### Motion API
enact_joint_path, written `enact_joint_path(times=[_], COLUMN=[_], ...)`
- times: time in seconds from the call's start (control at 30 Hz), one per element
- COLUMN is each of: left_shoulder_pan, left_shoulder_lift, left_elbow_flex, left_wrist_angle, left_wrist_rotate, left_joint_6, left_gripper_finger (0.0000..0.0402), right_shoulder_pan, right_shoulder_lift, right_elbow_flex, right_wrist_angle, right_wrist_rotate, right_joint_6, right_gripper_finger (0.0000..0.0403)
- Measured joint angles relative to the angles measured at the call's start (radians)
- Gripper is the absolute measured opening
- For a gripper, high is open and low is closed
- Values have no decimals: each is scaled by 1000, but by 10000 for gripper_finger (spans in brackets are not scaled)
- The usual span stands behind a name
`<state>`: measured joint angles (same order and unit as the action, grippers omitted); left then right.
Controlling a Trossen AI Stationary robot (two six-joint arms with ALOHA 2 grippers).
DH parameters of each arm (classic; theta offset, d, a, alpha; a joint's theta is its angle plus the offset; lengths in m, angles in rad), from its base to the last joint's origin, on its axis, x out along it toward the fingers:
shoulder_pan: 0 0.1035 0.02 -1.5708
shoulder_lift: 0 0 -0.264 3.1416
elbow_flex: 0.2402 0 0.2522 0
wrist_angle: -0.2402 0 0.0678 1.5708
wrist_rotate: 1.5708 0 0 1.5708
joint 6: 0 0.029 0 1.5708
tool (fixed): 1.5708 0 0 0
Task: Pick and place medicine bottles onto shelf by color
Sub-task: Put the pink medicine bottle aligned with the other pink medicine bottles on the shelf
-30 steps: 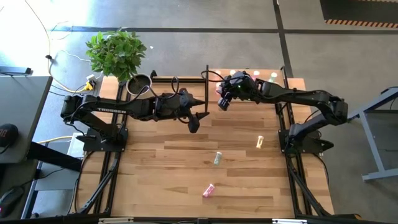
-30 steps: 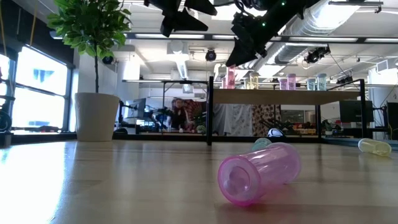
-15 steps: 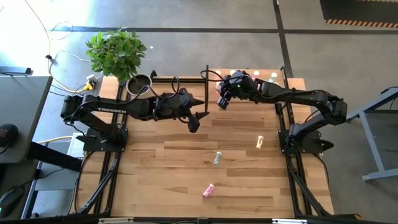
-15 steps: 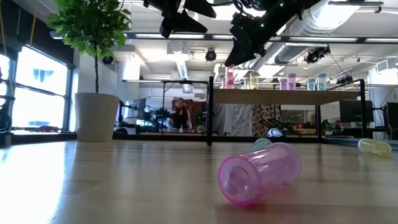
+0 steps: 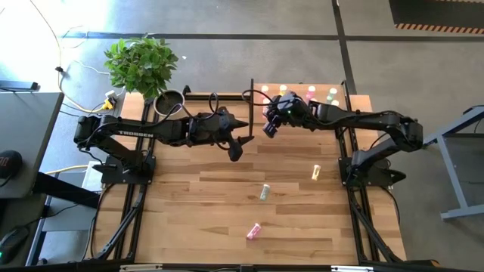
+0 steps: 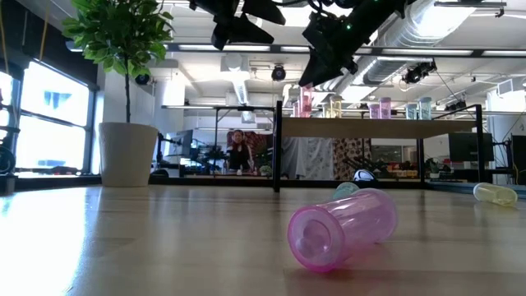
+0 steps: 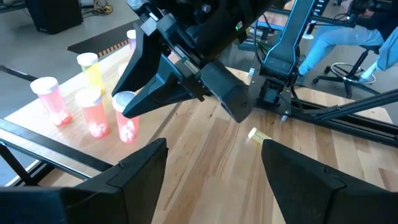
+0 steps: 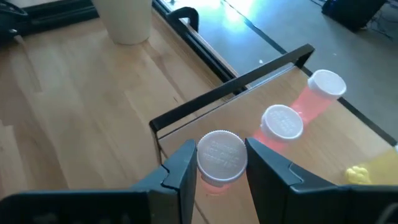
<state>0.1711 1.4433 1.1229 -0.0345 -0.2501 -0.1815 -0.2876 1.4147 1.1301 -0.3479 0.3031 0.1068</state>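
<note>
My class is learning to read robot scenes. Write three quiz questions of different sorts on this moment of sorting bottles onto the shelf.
1. True or false: the left gripper holds a bottle.
2. How many bottles lie on the tabletop in the high view?
3. The right gripper sits around: A) a white-capped pink bottle B) a plant pot C) nothing.

Key: 1 false, it is open and empty. 2 three. 3 A, at the shelf edge.
</note>
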Motion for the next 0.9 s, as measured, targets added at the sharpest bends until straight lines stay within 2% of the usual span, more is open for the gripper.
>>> enact_joint_path(times=[0.1,0.53,0.9], left_shoulder_pan=[0,0,0], left_shoulder_lift=[0,0,0], left_elbow_flex=[0,0,0], left_wrist_angle=[0,0,-1], left_wrist_rotate=[0,0,0], left_joint_6=[13,28,29], left_gripper_finger=[255,255,255], right_shoulder_pan=[9,34,17], right_shoulder_lift=[0,26,46], right_elbow_flex=[0,0,0], right_wrist_angle=[1,18,16], right_wrist_rotate=[37,72,33], right_joint_6=[1,53,76], right_gripper_finger=[106,106,106])
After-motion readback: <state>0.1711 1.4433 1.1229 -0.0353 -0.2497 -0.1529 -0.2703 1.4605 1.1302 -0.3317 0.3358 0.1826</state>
